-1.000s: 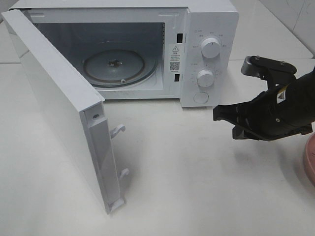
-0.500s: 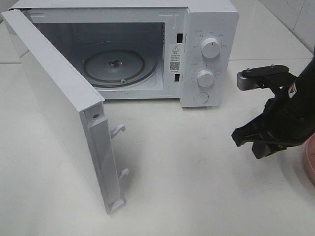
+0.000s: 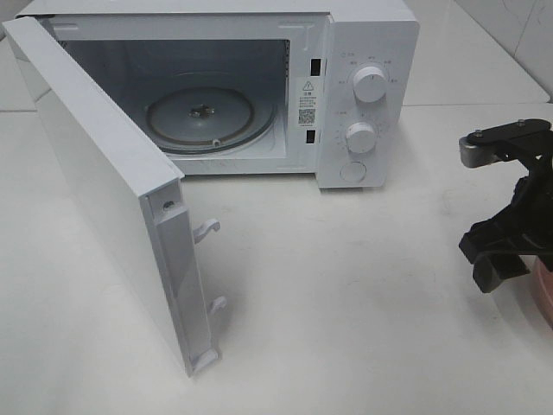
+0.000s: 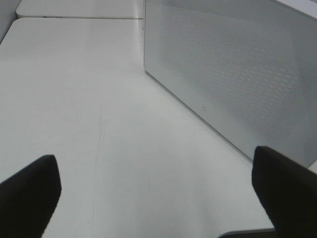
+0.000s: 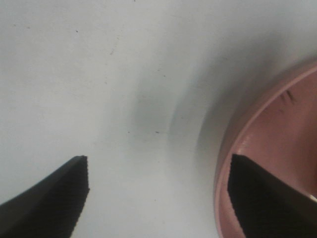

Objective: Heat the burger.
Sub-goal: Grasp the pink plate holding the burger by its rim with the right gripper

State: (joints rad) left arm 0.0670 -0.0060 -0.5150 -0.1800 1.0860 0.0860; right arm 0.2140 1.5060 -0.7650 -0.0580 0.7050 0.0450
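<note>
The burger is out of view in every frame. The white microwave (image 3: pixel 363 86) stands at the back with its door (image 3: pixel 104 181) swung wide open, and its glass turntable (image 3: pixel 203 117) is bare. My right gripper (image 3: pixel 494 259) hangs at the far right, pointing down beside the pink plate (image 3: pixel 544 298). In the right wrist view the right gripper (image 5: pixel 158 198) is open with nothing between its fingers, and one fingertip (image 5: pixel 267 198) is over the pink plate's rim (image 5: pixel 233 144). My left gripper (image 4: pixel 156 193) is open over bare table next to the microwave door's outer face (image 4: pixel 237 74).
The door sticks out over the left half of the table, with its two latch hooks (image 3: pixel 207 229) facing right. Two knobs (image 3: pixel 370 84) sit on the microwave's control panel. White tabletop (image 3: pixel 346 303) lies between the door and the right gripper.
The right arm has swung to the right, away from the microwave and toward the pink plate. Its gripper has tipped downward and stayed open. The left gripper has not moved.
</note>
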